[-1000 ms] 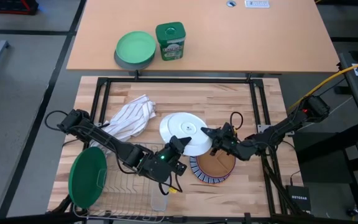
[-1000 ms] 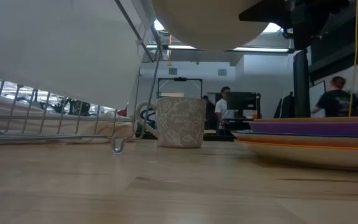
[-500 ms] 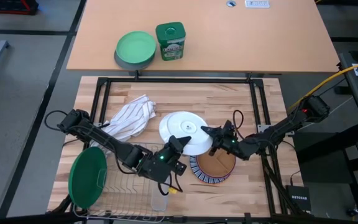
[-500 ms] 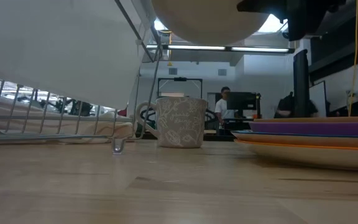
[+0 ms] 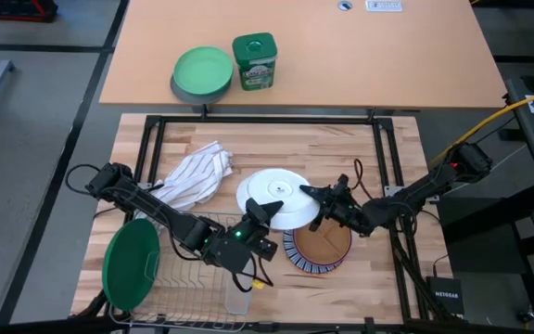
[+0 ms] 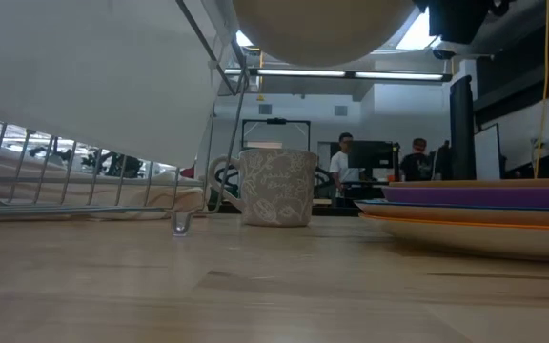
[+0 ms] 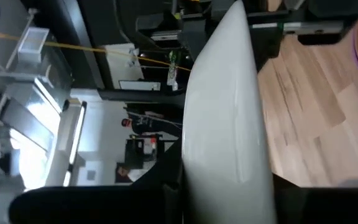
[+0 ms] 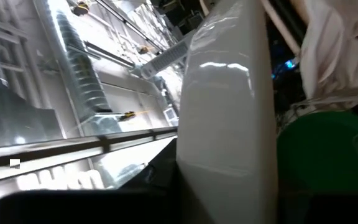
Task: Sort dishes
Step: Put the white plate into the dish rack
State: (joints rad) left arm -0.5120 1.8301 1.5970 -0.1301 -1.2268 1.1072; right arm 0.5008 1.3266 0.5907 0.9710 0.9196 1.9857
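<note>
- Dark green plate (image 5: pixel 130 263) is standing in the wire rack (image 5: pixel 188 301) at the near-left corner of the table (image 5: pixel 341 148); striped cloth (image 5: pixel 193 176) is lying just beyond it, further from the camera side.
- Left claw (image 5: pixel 265 210) is gripping the near-left rim of the white plate (image 5: pixel 276 190); in the left wrist view the plate edge (image 7: pixel 225 112) is sitting between its fingers, held clear of the table.
- White plate is hanging mid-table, roughly level, with both claws on opposite rims. From the low view its underside (image 6: pixel 322 29) is well above the mug (image 6: pixel 274 186).
- Right claw (image 5: pixel 315 195) is clamping onto the right rim of the same plate; the right wrist view is showing the rim (image 8: pixel 229 106) seated between its fingers. Looks like a handover in progress.
- Key relation: the plate is lying between the two claws, left claw on its near-left edge, right claw on its right edge, so the line through both grips is running left-right. Rack slots are to the left, so the left arm is the nearer one for racking it.
- Remaining stack (image 5: pixel 318 250), brown plate on top with a striped one beneath, is sitting just near-right of the held plate, under the right arm.
- Risk, my read: either claw pulling before the other releases will be twisting the plate.
</note>
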